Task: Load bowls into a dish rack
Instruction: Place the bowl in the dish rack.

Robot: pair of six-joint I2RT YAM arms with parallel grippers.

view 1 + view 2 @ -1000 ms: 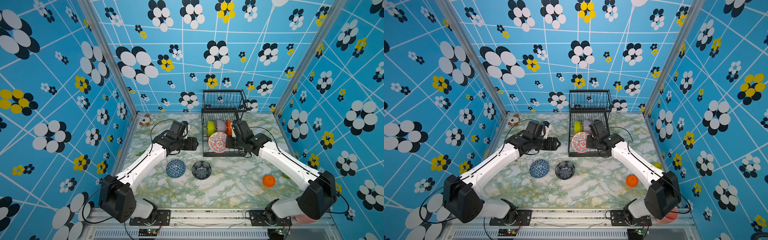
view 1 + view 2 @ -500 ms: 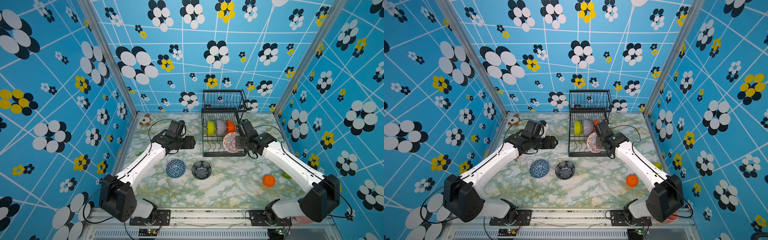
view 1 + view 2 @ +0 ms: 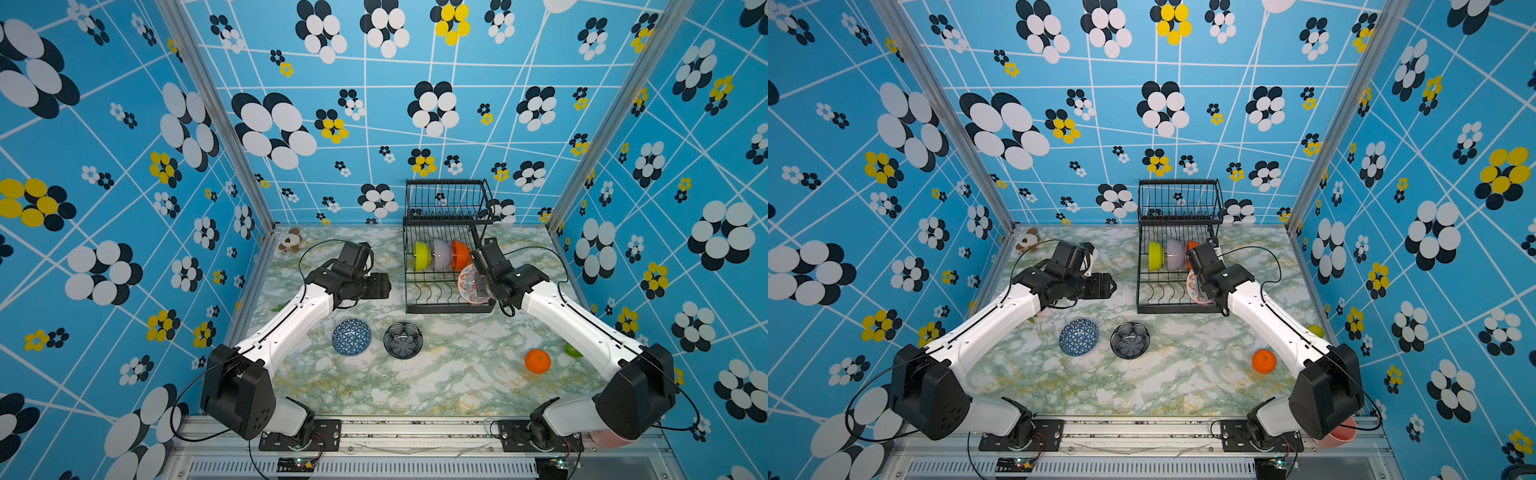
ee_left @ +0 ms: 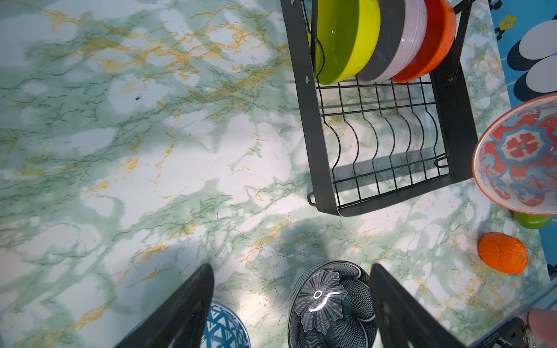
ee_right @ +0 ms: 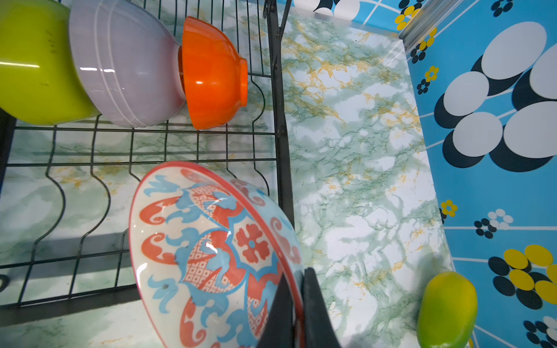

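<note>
Top views: floral bowl apparently farther right

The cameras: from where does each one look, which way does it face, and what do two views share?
Top views: high in front, looking down toward the back wall over the table; left arm and right arm show.
Left wrist: on the left arm, looking down past the open left gripper at the black bowl and dish rack.
Right wrist: on the right arm, looking along the right gripper, shut on the floral bowl.
Shared: both wrist views show the rack and floral bowl.
</note>
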